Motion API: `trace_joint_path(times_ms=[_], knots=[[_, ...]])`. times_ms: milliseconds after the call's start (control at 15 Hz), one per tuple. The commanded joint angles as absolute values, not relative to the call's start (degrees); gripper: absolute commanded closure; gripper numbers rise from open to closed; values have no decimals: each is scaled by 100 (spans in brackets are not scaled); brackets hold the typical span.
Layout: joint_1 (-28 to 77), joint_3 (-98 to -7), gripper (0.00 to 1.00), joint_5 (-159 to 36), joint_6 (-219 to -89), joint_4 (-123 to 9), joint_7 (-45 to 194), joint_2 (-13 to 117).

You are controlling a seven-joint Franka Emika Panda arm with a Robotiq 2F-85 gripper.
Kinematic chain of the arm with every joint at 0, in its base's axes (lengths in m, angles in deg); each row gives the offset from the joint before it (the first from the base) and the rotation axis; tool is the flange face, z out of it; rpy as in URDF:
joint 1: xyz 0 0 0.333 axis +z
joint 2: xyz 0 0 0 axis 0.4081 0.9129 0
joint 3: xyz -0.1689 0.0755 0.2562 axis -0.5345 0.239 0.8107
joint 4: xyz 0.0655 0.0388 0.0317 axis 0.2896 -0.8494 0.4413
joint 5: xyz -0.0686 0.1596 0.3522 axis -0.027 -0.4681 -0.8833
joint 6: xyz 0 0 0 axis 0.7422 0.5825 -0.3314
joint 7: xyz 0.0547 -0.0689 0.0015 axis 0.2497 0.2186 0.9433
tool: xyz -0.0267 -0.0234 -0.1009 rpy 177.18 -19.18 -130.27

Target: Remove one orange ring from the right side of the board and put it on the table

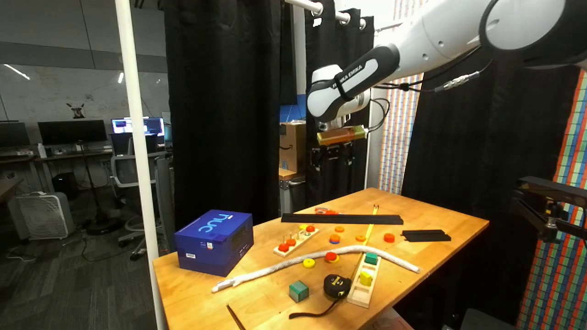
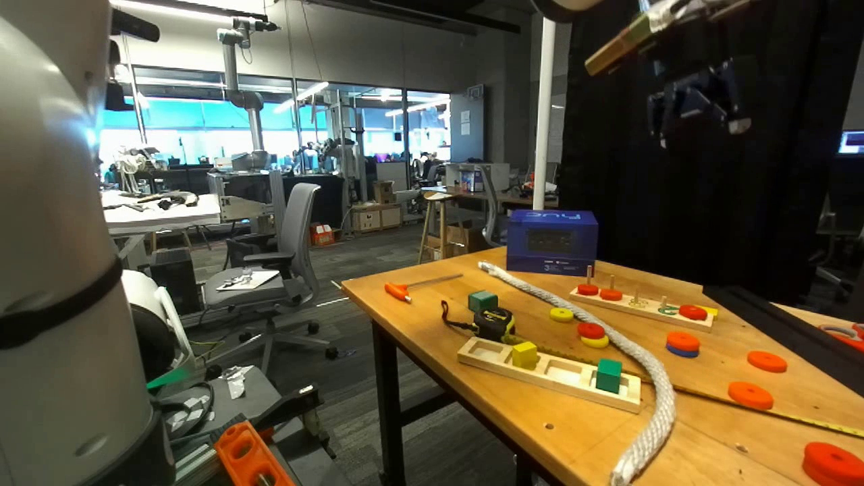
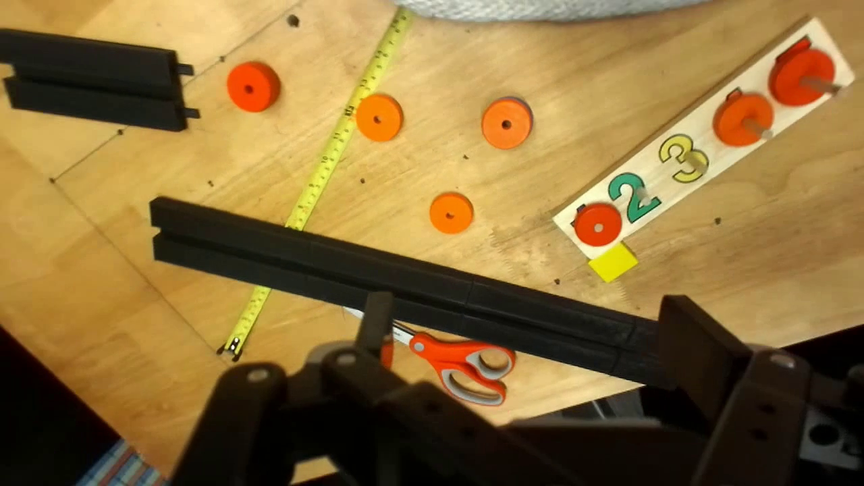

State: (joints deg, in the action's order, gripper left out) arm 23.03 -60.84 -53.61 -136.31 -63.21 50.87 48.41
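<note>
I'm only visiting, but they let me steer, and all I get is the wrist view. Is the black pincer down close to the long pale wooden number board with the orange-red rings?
Observer: No, it is high up: in an exterior view, the black two-fingered gripper hangs well above the light wooden table.
Visitor: What stands near the end of the long pale wooden number board that is at my picture's upper right?
Observer: A blue rectangular box printed "nuc" stands there.
Visitor: And where does the flat yellow measuring tape lead, past the grey-white braided rope?
Observer: To a rounded black-and-yellow tape-measure case, on the rope's other side.
</note>
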Motion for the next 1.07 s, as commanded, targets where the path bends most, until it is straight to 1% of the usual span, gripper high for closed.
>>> trace_joint_path(times_ms=[0, 200, 400, 667, 867, 1000], knots=[[2306, -5807, 0, -4944, -12790, -6687, 5993, 3702], [2273, -5554, 0, -4364, -12379, -6822, 6536, 2868], [2154, -5435, 0, -4155, -12395, -7158, 6888, 1952], [1813, -5720, 0, -4627, -12771, -7792, 6796, 760], [1525, -6045, 0, -5266, -12587, -8019, 6806, 218], [1475, -6262, 0, -5671, -12304, -8106, 7226, 37]])
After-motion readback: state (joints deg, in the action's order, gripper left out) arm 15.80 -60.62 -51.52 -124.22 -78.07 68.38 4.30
